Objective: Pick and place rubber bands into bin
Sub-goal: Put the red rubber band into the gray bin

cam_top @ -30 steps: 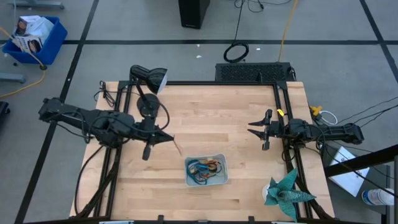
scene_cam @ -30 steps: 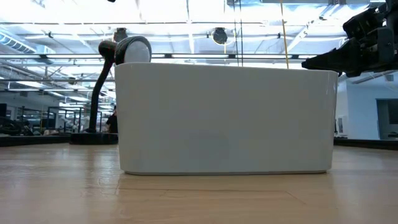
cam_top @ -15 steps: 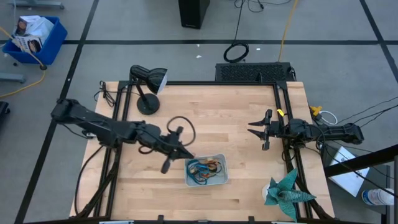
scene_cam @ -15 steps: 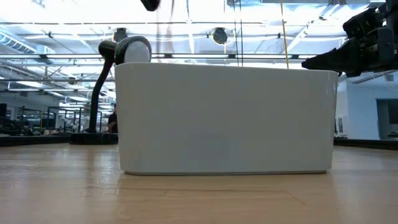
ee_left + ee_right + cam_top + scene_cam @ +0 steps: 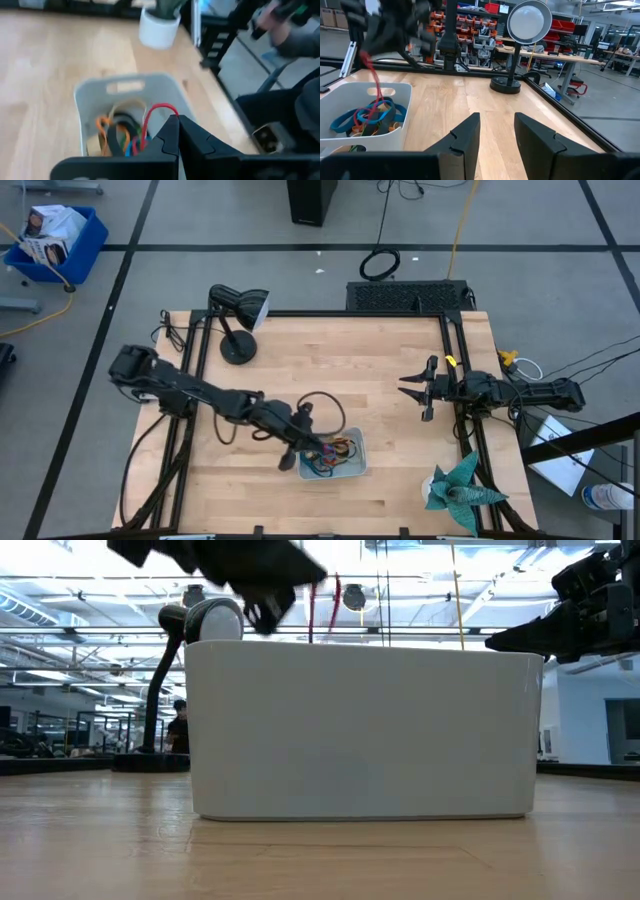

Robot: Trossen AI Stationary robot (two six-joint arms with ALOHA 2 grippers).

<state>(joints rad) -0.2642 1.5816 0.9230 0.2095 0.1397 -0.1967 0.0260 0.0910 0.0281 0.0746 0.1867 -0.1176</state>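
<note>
The pale bin (image 5: 356, 442) stands near the table's front middle with several coloured rubber bands (image 5: 330, 452) inside, which the left wrist view (image 5: 118, 133) also shows. My left gripper (image 5: 318, 448) is above the bin's left part, shut on a red rubber band (image 5: 156, 111). The band also shows in the low view (image 5: 335, 606) above the bin's wall (image 5: 360, 730). My right gripper (image 5: 415, 388) waits open and empty at the table's right side, its fingers apart in its wrist view (image 5: 495, 131). My left gripper pinches the red band between its shut fingertips (image 5: 172, 131), on the strand beside them (image 5: 168, 109). The fingers slant down from the table's left. The band hangs as a long loop (image 5: 374, 80) below the gripper, down into the bin.
A black desk lamp (image 5: 236, 318) stands at the far left of the table. A teal plant in a white pot (image 5: 458, 486) stands at the near right corner. A black cable loop (image 5: 322, 408) rides on the left arm. Bare wood lies between the bin and the right gripper.
My left gripper has travelled toward the table's right and near edge, from the left of the table's middle to above the bin, staying shut. The red band has gone with it and now hangs over the bin.
</note>
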